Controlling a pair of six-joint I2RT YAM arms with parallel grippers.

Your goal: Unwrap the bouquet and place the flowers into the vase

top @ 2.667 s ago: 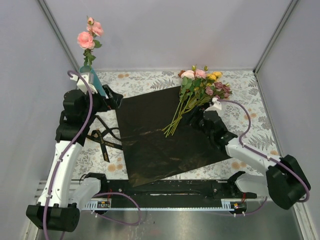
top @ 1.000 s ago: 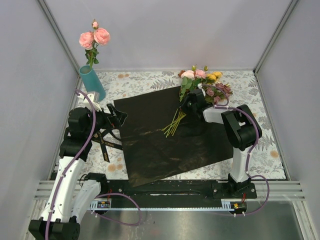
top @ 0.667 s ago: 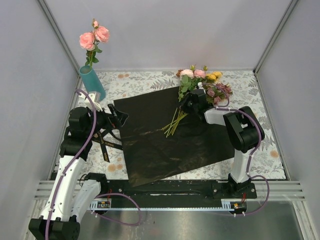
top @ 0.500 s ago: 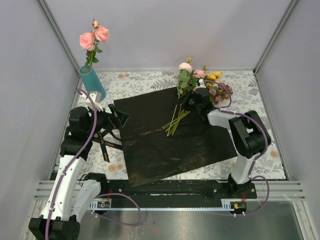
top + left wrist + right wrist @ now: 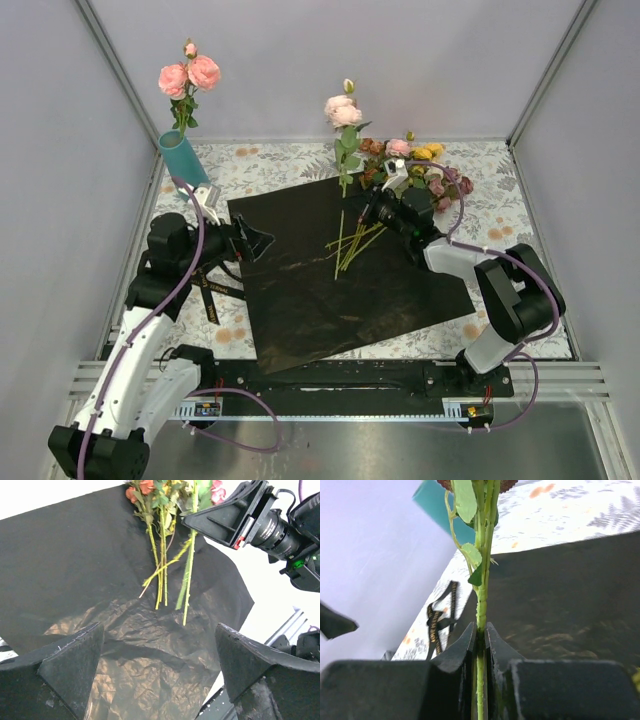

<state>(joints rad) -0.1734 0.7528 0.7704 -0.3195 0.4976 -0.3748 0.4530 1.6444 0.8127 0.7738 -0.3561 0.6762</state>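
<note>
Currently my right gripper is clamped on the stem of one pale pink flower — held upright over the black paper. Left gripper is released, jaws wide, hovering at the paper's left edge. Remaining flowers lie by the paper's far right corner, stems on it. Vase stands at the table's far left corner — pink roses in it. Ribbon lies left of the paper.

Soft, even light fills the top view, and shadows are faint. The black paper carries a brownish glare. In the left wrist view the desk blows out white. The right gripper looks dark and underexposed.
</note>
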